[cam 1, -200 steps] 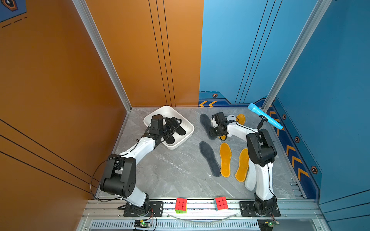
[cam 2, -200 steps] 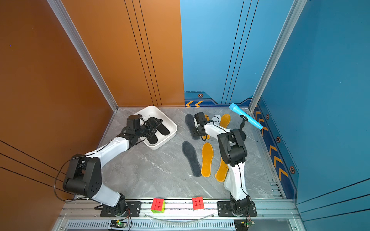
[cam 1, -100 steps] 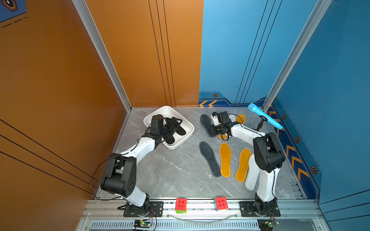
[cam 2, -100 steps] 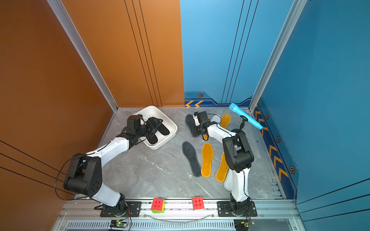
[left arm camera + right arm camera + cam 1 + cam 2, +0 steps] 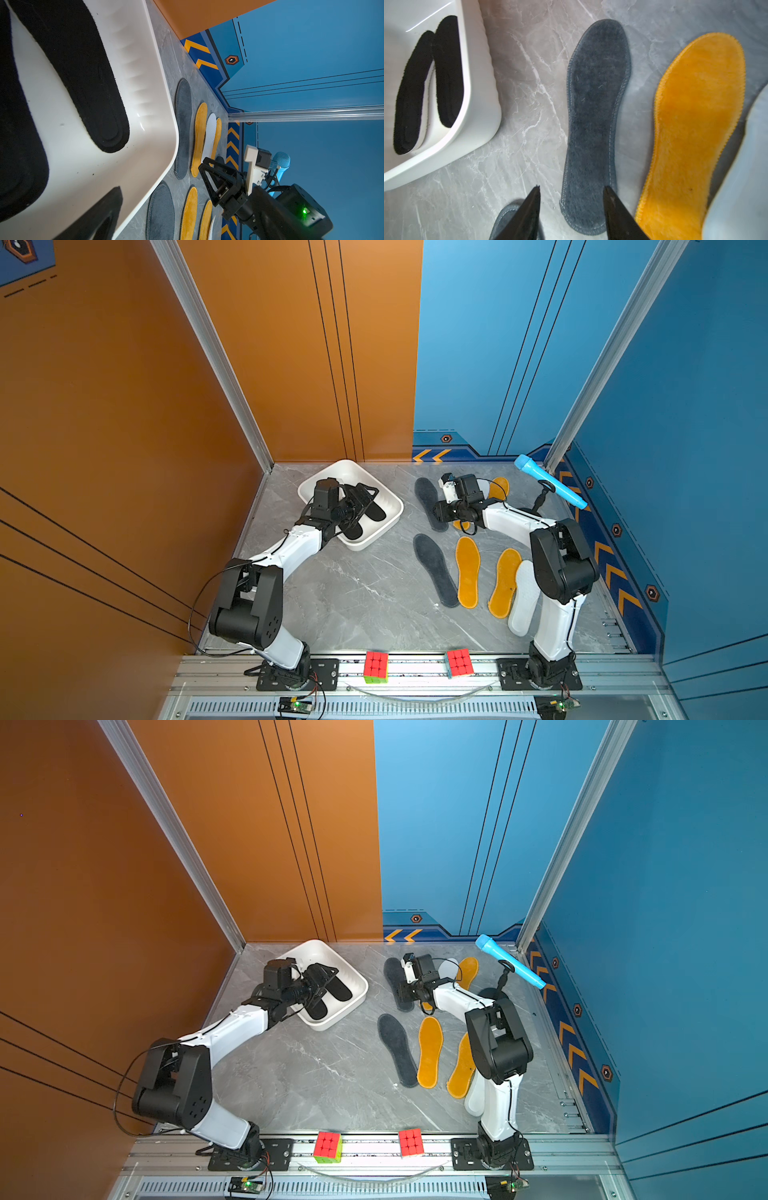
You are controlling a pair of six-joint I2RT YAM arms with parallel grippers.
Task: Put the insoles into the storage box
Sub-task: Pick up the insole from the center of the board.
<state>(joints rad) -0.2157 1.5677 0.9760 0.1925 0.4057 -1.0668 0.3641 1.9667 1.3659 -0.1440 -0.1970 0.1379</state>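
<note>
Right, the grey marble tabletop [image 5: 353, 614] spans the lower middle in both top views. The white storage box [image 5: 384, 531] sits angled at its upper left, with two black insoles [image 5: 376, 510] flat side by side inside. The left claw [image 5: 363, 499] hovers over the box, jaws spread wide, holding nothing. The rest lie on the tabletop right of the box, not touching it: far dark grey insole [image 5: 596, 124] upper centre, near dark grey insole [image 5: 434, 568] below it, orange-yellow insoles [image 5: 467, 572] beside those, white insole [image 5: 525, 601] lower right, partly behind the right arm. The right claw [image 5: 572, 190] is low over the far dark grey insole's narrow end, jaws part open around it, not clamped; the insole lies flat. Blue microphone [image 5: 550, 483] upper right. Two cubes [image 5: 376, 666] on the bottom rail.
</note>
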